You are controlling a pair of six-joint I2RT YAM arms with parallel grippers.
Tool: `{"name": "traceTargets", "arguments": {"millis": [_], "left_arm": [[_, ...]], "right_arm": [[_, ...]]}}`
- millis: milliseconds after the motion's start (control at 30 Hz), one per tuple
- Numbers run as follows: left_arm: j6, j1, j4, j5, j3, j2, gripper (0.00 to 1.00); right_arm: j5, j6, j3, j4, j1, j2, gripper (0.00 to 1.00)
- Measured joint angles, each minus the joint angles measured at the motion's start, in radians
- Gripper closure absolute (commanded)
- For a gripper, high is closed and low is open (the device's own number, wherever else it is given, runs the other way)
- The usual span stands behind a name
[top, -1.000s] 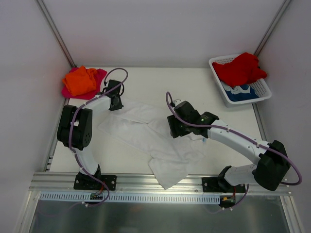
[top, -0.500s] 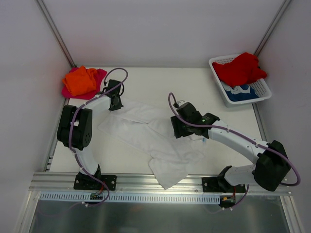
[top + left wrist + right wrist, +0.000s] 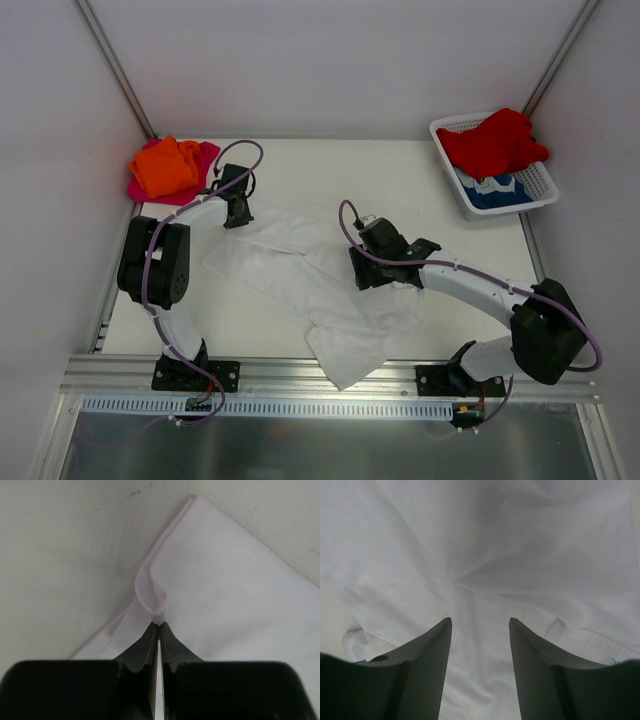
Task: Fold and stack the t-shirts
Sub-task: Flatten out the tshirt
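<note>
White shirt [image 3: 300,280] lies rumpled mid-tabletop [image 3: 330,170]. Its long axis runs diag., far-left to near-right.

Left claw [image 3: 236,212] sits at the far-left end. In the L wrist view it's pressed together [image 3: 158,630], pinching a small ridge of cloth at the shirt's edge [image 3: 240,580]. The corner is just beyond the tips, w/ bare tabletop to the left of it.

Right claw [image 3: 362,270] is over the shirt's middle, on its right side. In the R wrist view it's spread wide [image 3: 480,621] w/ nothing between the fingers and wrinkled white cloth [image 3: 485,545] right under and ahead.

So one end is held and the other isn't. The loose near-right end lies toward the R arm's base and is much nearer R than L. Judgement: R has cloth directly below and could drop straight down to pinch, but that's mid-body, not an edge. To pull the shirt flat along its axis w/ L, it would likely want a hold nearer the free end.

Elsewhere: orange shirt [image 3: 165,165] on a pink one [image 3: 205,155] at far left; red shirt [image 3: 492,140] in the basket [image 3: 540,195] at far right. Only the red one is well apart from both claws.
</note>
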Motion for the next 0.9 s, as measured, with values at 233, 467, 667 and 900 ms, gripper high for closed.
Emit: {"name": "traceTargets", "arguments": {"millis": [233,467,667,900], "left_arm": [[0.0,0.0,0.0,0.006,0.0,0.0,1.0],[0.0,0.0,0.0,0.006,0.001,0.001,1.0],[0.0,0.0,0.0,0.01,0.011,0.019,1.0],[0.0,0.0,0.0,0.024,0.014,0.033,1.0]], "right_arm": [[-0.042,0.006,0.001,0.053,0.0,0.096,0.48],[-0.06,-0.003,0.057,0.061,0.007,0.243,0.49],[-0.059,-0.019,0.165,0.055,0.017,0.293,0.49],[-0.06,-0.04,0.28,0.05,0.021,0.311,0.49]]}}
